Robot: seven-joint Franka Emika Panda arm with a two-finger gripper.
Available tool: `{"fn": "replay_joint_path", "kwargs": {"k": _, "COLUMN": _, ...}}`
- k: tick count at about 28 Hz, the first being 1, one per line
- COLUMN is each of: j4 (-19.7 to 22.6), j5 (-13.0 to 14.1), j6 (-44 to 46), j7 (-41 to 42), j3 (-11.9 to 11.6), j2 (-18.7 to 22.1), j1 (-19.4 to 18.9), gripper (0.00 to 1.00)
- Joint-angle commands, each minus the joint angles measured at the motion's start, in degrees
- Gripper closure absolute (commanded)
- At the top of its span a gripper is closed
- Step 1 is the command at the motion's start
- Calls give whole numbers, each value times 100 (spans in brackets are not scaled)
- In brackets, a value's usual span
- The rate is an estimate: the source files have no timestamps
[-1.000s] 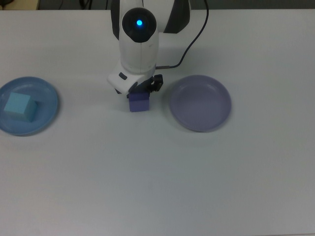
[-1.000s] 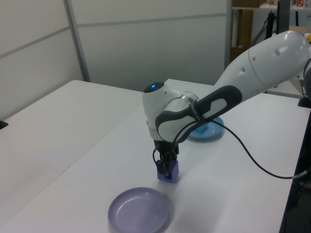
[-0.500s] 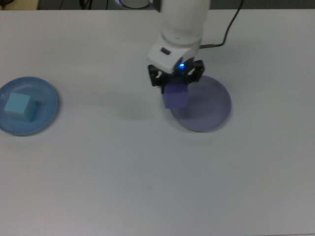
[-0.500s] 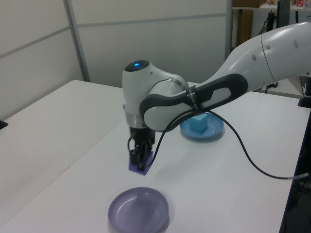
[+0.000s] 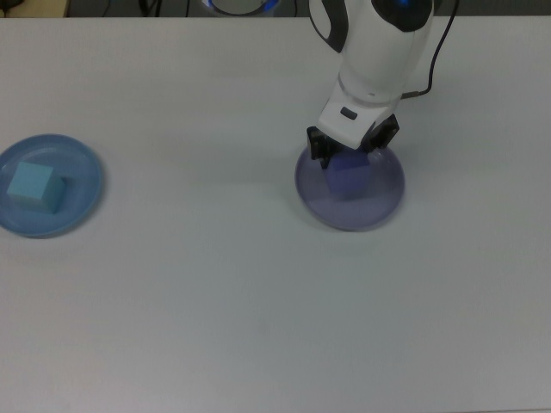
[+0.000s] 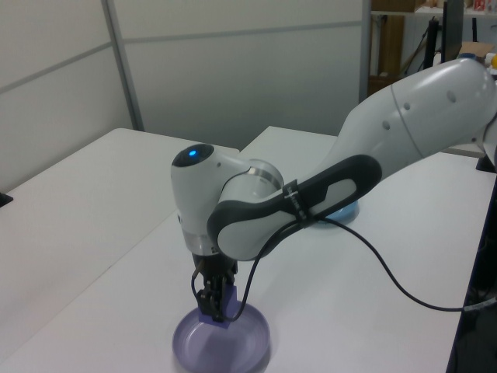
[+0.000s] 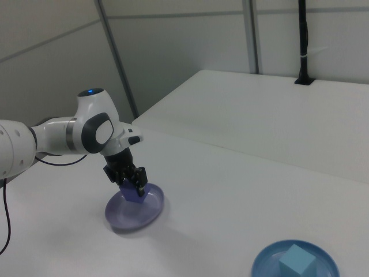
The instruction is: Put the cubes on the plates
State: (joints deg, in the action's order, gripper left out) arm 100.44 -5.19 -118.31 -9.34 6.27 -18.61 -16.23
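- The white tabletop (image 5: 215,301) carries two plates well apart: a sky-blue plate (image 5: 82,202) at the top view's left and a lavender plate (image 5: 379,202) right of centre.
- A light cyan cube (image 5: 36,186) sits inside the sky-blue plate; in the right view it shows at the lower right (image 7: 297,261).
- A black cable (image 6: 373,260) loops from the arm down over the tabletop in the left view; grey wall panels stand behind.
- The white arm leans over the lavender plate and hides its far rim in the top view; in the left view it also covers most of the sky-blue plate.
- The end effector (image 5: 353,155) has its two dark fingers closed against the sides of the indigo cube (image 5: 349,179), holding it over the lavender plate's inner area; whether the cube touches the dish cannot be told.
- Half a second earlier the cube hung over that plate's left edge in the top view; a second ago it was beside the plate on the tabletop. The cyan cube has not moved.
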Motion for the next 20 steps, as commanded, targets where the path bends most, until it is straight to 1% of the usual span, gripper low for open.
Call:
{"fn": "replay_joint_path", "kwargs": {"k": 1, "j4": -86, "j5": -96, "j6": 194, "j7": -129, "j3": -38, "j2": 85, "j1": -56, "gripper": 0}}
{"fn": "replay_joint_path", "kwargs": {"k": 5, "j4": -104, "j5": -96, "j6": 343, "j7": -120, "j3": -38, "j2": 226, "j1": -100, "gripper": 0}}
{"fn": "replay_joint_path", "kwargs": {"k": 8, "j4": -113, "j5": -87, "j6": 703, "j7": -94, "j3": -38, "j2": 550, "j1": -91, "gripper": 0}}
{"fn": "replay_joint_path", "kwargs": {"k": 11, "j4": -113, "j5": -78, "j6": 1090, "j7": -59, "j3": -99, "j2": 937, "j1": -47, "gripper": 0}}
{"fn": "replay_joint_path", "kwargs": {"k": 12, "j4": -113, "j5": -52, "j6": 1291, "j7": -59, "j3": -143, "j2": 1208, "j1": 31, "gripper": 0}}
{"fn": "replay_joint_path", "kwargs": {"k": 14, "j4": -113, "j5": -8, "j6": 1477, "j7": -59, "j3": -187, "j2": 1464, "j1": 154, "gripper": 0}}
{"fn": "replay_joint_path", "kwargs": {"k": 17, "j4": -130, "j5": 1, "j6": 1749, "j7": -59, "j3": -249, "j2": 1737, "j1": 330, "gripper": 0}}
{"fn": "replay_joint_path", "kwargs": {"k": 18, "j4": -122, "j5": 9, "j6": 1898, "j7": -50, "j3": -319, "j2": 1877, "j1": 444, "gripper": 0}}
{"fn": "replay_joint_path", "kwargs": {"k": 20, "j4": -122, "j5": 10, "j6": 2039, "j7": -50, "j3": -407, "j2": 1992, "j1": 550, "gripper": 0}}
